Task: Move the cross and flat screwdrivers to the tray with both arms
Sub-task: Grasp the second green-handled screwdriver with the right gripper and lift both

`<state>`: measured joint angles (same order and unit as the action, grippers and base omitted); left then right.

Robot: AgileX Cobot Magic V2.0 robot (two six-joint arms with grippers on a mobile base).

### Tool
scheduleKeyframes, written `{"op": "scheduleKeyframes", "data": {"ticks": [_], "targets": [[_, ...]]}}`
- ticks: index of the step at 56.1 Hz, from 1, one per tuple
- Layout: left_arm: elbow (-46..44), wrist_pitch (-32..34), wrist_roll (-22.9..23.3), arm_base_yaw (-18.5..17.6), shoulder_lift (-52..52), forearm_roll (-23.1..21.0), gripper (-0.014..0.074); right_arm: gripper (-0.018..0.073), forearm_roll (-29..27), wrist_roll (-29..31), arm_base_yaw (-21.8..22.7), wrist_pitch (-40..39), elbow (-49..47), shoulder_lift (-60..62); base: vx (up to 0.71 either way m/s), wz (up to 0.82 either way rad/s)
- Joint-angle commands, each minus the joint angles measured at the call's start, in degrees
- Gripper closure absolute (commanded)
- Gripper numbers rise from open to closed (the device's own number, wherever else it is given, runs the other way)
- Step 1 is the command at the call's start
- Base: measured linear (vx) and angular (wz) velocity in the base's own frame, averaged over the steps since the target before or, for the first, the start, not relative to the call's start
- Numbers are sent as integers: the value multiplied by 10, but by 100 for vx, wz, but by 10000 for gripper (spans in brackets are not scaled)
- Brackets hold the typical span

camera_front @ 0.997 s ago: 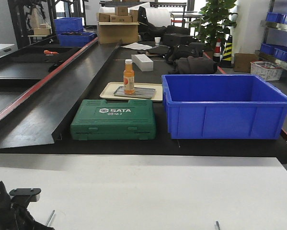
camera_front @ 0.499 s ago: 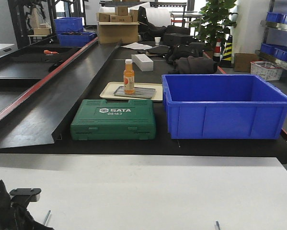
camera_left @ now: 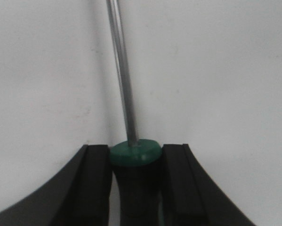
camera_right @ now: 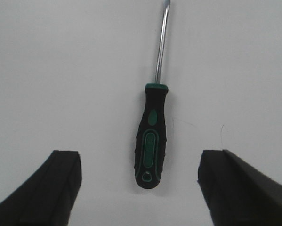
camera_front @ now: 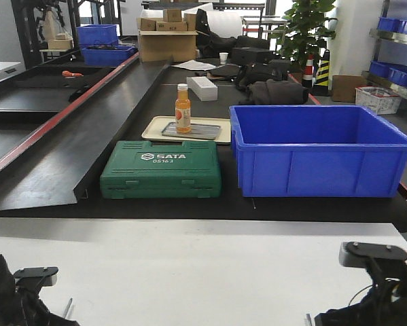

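Observation:
In the left wrist view my left gripper (camera_left: 135, 148) is shut on the black-and-green handle of one screwdriver (camera_left: 124, 89), whose steel shaft points away over the white table (camera_left: 216, 70). My right gripper (camera_right: 141, 155) is wide open, a finger on each side of the second screwdriver (camera_right: 151, 136) without touching it. That one lies flat on the table with its handle toward me and its shaft running to the top edge. The front view shows the left arm (camera_front: 13, 299) and right arm (camera_front: 380, 285) at the bottom corners, and both shaft tips (camera_front: 67, 309) (camera_front: 308, 318). The tray is in view.
Beyond the white table (camera_front: 203, 265), a black bench holds a green SATA case (camera_front: 161, 170), a deep blue bin (camera_front: 319, 153) and a cream tray (camera_front: 155, 129) with an orange bottle (camera_front: 183, 109). A black ramp (camera_front: 74, 142) rises on the left.
The right arm has come into the front view at the bottom right. The left screwdriver's shaft tip has shifted slightly left.

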<state>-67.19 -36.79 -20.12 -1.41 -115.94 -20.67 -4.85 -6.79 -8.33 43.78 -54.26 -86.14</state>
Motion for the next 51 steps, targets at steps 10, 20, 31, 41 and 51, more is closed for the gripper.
{"op": "scheduleKeyframes", "data": {"ticks": [10, 20, 31, 41, 51], "targets": [[-2, -26, 4, 0, 10, -20, 601, -1, 2, -7, -1, -9, -62, -105, 0, 0], [-2, -24, 4, 0, 10, -20, 601, -1, 14, -11, -1, -17, -72, -157, 0, 0], [-2, -21, 4, 0, 10, -20, 601, -1, 15, -21, -1, -41, -82, -197, 0, 0], [-2, -19, 4, 0, 10, -20, 601, 3, 15, -21, -1, -58, -82, -219, 0, 0], [-2, -17, 4, 0, 10, -20, 601, 24, 15, -20, -1, -72, -82, -238, 0, 0]]}}
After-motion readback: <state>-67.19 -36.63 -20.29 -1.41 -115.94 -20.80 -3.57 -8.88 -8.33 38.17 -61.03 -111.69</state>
